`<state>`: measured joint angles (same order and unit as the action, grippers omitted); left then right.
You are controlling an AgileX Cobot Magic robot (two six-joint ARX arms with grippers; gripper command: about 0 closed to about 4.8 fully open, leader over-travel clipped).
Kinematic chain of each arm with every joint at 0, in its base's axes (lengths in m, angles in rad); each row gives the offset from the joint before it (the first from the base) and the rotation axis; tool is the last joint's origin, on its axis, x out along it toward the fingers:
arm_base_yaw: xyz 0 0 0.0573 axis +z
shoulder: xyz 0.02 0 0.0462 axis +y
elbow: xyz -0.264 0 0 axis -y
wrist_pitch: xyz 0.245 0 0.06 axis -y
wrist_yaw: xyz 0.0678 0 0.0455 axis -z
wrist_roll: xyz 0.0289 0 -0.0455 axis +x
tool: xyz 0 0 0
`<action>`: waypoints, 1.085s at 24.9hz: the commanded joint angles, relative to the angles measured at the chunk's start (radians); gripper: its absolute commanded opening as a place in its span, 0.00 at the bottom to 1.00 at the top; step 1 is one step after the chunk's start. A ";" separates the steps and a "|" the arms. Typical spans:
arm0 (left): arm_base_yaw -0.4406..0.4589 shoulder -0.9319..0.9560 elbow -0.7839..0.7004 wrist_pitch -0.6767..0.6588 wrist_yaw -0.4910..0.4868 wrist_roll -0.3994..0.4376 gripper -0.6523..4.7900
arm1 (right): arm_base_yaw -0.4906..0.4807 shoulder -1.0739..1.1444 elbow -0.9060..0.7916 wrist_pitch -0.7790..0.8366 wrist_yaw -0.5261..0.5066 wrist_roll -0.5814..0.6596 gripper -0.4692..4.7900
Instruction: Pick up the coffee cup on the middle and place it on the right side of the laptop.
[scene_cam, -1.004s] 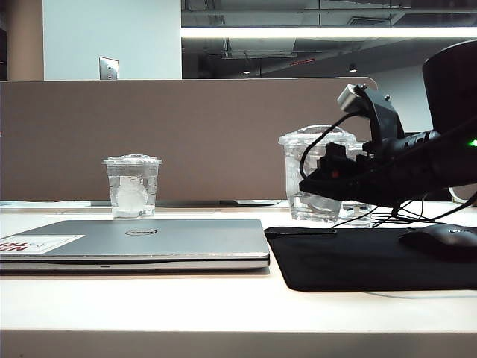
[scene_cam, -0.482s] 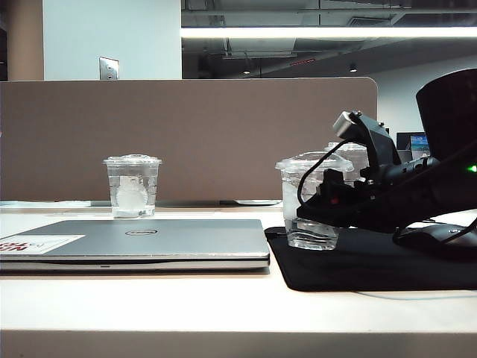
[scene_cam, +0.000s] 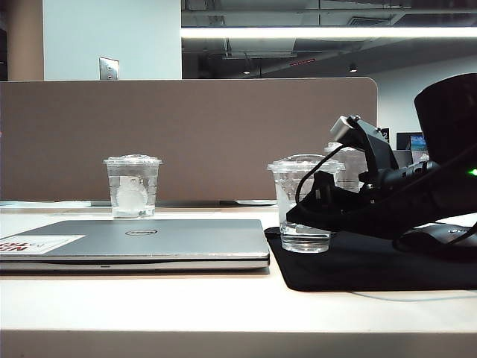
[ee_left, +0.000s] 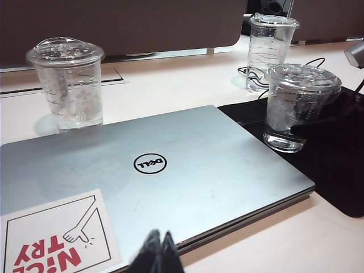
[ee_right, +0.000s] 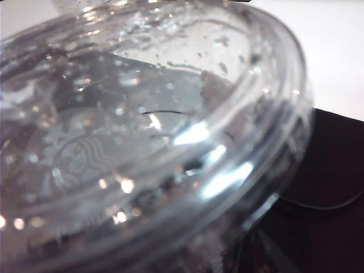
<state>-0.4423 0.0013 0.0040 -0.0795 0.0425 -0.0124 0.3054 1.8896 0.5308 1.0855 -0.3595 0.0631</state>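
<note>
the right gripper point(scene_cam: 302, 216) sat around the coffee cup point(scene_cam: 304, 203) on the black mat point(scene_cam: 373, 265), its opening unclear; the left gripper point(ee_left: 160, 253) looked closed above the laptop point(ee_left: 153, 170).

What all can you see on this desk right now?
coffee cup: one, clear, dome lid, on the black mat just right of the laptop
laptop: one, silver-grey, shut, left side of the table
flat-lid cup: one, clear with a white mark, behind the laptop
tall cup: one, clear, behind the coffee cup
mat: one, black, right of the laptop
mouse: one, black, on the mat's far right
table: one, white
partition: one, brown, behind the table
right gripper: black, at the coffee cup; grip unclear
left gripper: black, shut, above the laptop's near edge
</note>
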 commanded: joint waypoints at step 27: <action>-0.035 0.000 0.003 -0.041 0.003 0.004 0.11 | 0.000 -0.821 -0.435 -0.114 -0.064 0.225 0.08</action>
<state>-0.5060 0.0013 0.0044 -0.1486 0.0448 -0.0124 0.3042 1.0855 0.0937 0.9596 -0.3981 0.2848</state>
